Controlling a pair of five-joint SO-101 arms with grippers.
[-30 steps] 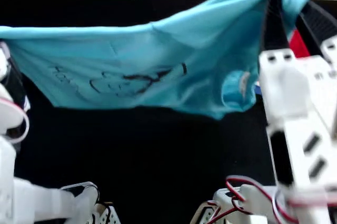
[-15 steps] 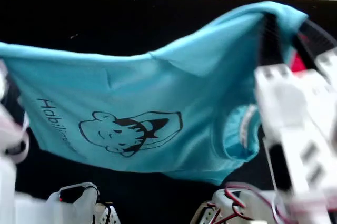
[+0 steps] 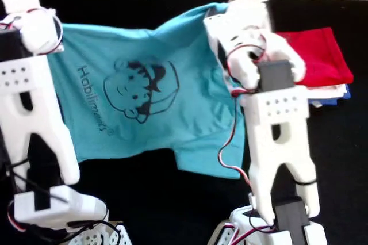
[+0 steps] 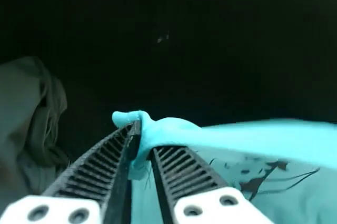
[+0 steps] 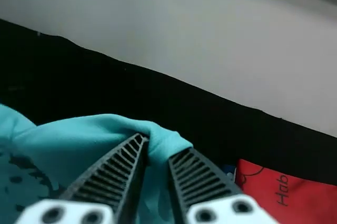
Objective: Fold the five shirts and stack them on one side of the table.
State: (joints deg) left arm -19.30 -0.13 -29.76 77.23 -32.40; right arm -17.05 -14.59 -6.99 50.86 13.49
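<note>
- Overhead, the teal shirt (image 3: pixel 138 101) stretches between the two arms over the black table (image 3: pixel 144 199), print facing the camera. A red shirt (image 3: pixel 319 55) tops a folded stack (image 3: pixel 330 92) beside the right arm.
- Left wrist: the left gripper (image 4: pixel 143 139) is nearly closed, pinching the teal shirt's edge. A grey cloth (image 4: pixel 26 124) lies nearby.
- Right wrist: the right gripper (image 5: pixel 159 148) clamps a fold of the teal shirt, jaws narrowly apart.

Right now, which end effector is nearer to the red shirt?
Right. The right end effector pinches a corner of the teal shirt close to the red shirt. The left end effector pinches the opposite corner, the teal shirt's whole width farther away.
</note>
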